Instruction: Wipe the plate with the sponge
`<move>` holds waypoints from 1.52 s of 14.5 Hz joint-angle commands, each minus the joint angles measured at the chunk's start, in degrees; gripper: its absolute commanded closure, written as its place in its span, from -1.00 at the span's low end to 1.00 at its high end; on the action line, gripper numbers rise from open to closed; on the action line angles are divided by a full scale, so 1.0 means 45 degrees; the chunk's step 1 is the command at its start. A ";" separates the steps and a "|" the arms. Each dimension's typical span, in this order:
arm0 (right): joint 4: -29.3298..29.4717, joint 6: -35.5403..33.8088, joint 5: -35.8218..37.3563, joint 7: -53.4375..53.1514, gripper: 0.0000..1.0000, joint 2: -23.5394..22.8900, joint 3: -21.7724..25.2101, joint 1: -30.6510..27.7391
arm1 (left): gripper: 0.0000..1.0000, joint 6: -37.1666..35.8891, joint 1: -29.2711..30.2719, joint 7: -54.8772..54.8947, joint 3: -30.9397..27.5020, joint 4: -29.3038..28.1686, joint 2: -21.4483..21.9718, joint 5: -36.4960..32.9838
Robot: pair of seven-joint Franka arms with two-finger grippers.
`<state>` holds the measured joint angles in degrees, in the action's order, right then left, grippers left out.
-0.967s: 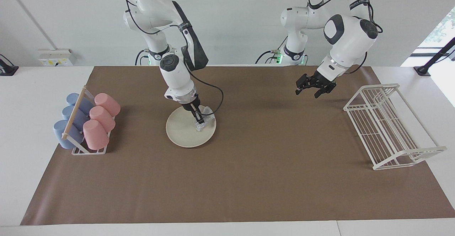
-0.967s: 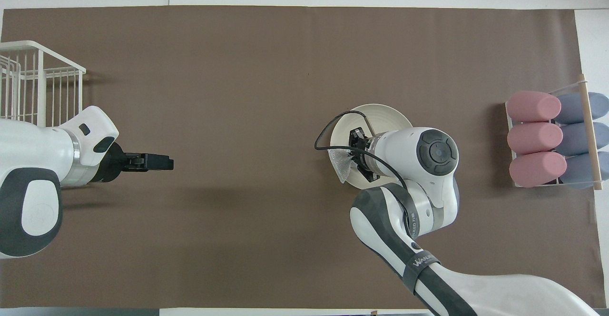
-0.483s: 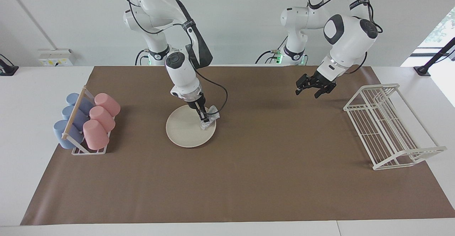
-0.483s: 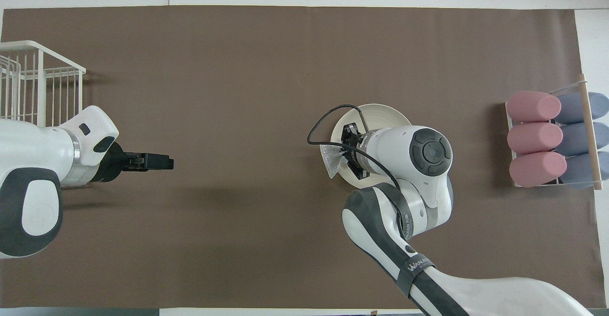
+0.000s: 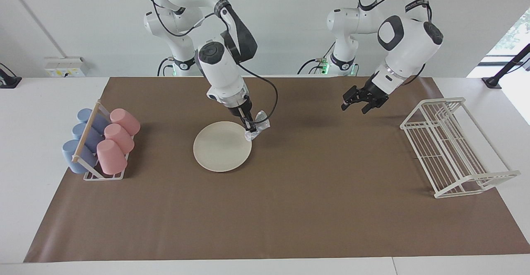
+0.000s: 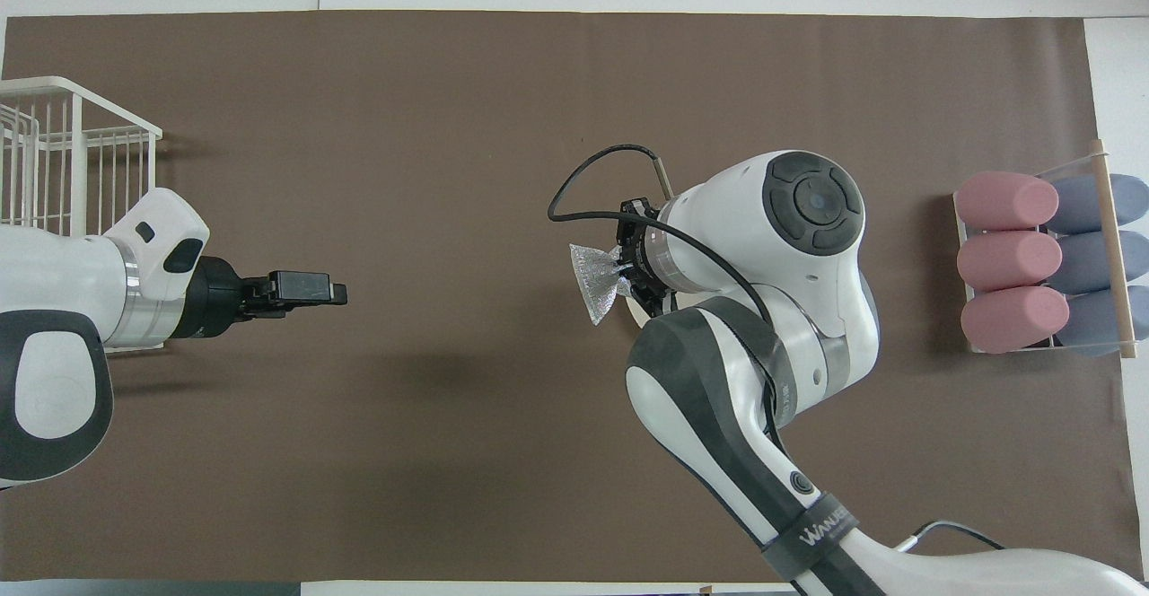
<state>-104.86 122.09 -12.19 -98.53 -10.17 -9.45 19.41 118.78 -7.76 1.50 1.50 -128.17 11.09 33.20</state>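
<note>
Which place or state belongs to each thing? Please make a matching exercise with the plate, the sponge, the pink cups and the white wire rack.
1 plate
2 sponge
3 pink cups
4 white wire rack

A toward the left arm's end
B lying flat, bare
C held in the right gripper
D toward the right arm's end

Pairs: 1-B, 2-C, 3-D, 4-A

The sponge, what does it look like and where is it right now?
The sponge is a small silvery-white mesh pad, crinkly and shiny, bunched where it is pinched. The right gripper, shut on it, holds it in the air by the edge of the plate nearest the left arm's end. It looks lifted off the plate.
</note>
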 commanded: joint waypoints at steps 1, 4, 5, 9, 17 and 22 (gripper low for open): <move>0.1520 -0.1229 0.1745 -0.2392 1.00 -0.0279 -0.0049 0.1288 | -1.00 -0.0008 0.0025 0.0210 0.0056 0.0240 -0.0062 0.2610; 0.2867 -0.2497 0.2416 -0.4408 1.00 -0.0435 -0.0049 0.2463 | -1.00 -0.0377 -0.0054 0.0973 0.0056 0.0181 0.0094 0.5972; 0.3336 -0.3044 0.2436 -0.4587 1.00 -0.0455 -0.0049 0.2504 | -1.00 -0.0418 -0.0112 0.1245 0.0056 0.0085 0.0134 0.6735; 0.3478 -0.3324 0.2436 -0.4530 1.00 -0.0435 -0.0049 0.2485 | -1.00 -0.1724 0.0044 0.4097 0.0037 -0.0678 0.0329 0.9629; 0.3419 -0.3245 0.2436 -0.4471 1.00 -0.0435 -0.0049 0.2445 | -1.00 0.0026 -0.1925 0.5056 0.0057 -0.0873 0.0310 1.0571; 0.3400 -0.3206 0.2436 -0.4471 1.00 -0.0435 -0.0049 0.2445 | -1.00 0.0947 -0.2748 0.5076 0.0076 -0.1088 0.0310 1.0571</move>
<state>-90.74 107.75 -2.34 -118.78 -11.37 -9.13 31.03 120.22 -17.80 23.01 2.46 -131.54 11.38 79.55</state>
